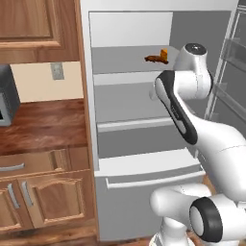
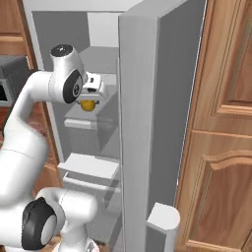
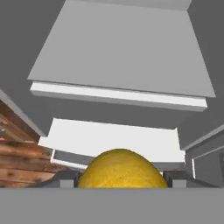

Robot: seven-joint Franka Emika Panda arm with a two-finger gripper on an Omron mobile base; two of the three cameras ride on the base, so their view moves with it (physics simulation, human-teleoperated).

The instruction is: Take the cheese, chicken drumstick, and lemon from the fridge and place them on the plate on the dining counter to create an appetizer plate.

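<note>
Holding lemon (image 3: 121, 168) — tool (image 3: 121, 180) over grey fridge (image 3: 122, 65) shelves.

Brown wooden counter with drawers (image 1: 41, 127) left; grey appliance (image 1: 7, 96) on it; wall outlet (image 1: 57, 71) above.

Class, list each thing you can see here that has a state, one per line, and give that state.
fridge: door open, shelves exposed
lemon: held between the gripper's fingers, off the shelves
gripper: shut on the lemon
chicken drumstick: lying on the upper shelf
cheese: on the upper shelf, right beside the drumstick
cupboard doors: closed
</note>
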